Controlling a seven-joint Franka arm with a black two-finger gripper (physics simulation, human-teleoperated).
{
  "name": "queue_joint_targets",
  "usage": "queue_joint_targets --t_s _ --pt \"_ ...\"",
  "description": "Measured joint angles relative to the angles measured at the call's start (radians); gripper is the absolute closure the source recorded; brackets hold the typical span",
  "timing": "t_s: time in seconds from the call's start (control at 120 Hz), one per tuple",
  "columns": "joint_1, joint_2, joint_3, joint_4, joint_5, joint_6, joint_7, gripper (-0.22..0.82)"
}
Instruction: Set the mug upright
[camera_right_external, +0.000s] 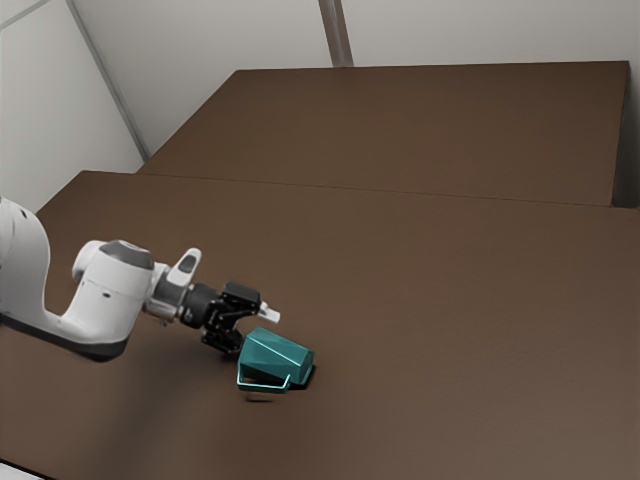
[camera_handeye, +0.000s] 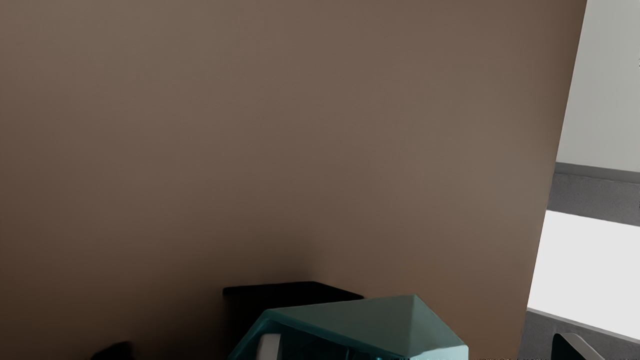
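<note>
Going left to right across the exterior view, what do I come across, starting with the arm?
White arm → black gripper → teal mug → brown strip on the back wall → dark side face at the far right.

Exterior view set back at the arm's (camera_right_external: 112, 290) side, angled down; wrist view close in, facing tabletop (camera_right_external: 450, 300); shared: tabletop, mug (camera_right_external: 275, 352).
</note>
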Motion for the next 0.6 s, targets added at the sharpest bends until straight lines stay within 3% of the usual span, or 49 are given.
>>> queue_joint_targets --t_s 0.133,0.367,0.467,0.6 --pt "-0.026 0.005 -0.004 -0.008 -0.031 0.01 0.041 0.06" --pt "-0.043 0.002 -0.005 -0.018 -0.061 0.028 0.093 0.57" --pt "-0.042 -0.006 -0.003 -0.017 -0.06 0.034 0.105 0.68" --pt "-0.042 -0.016 -0.009 -0.017 -0.059 0.039 0.118 0.74"
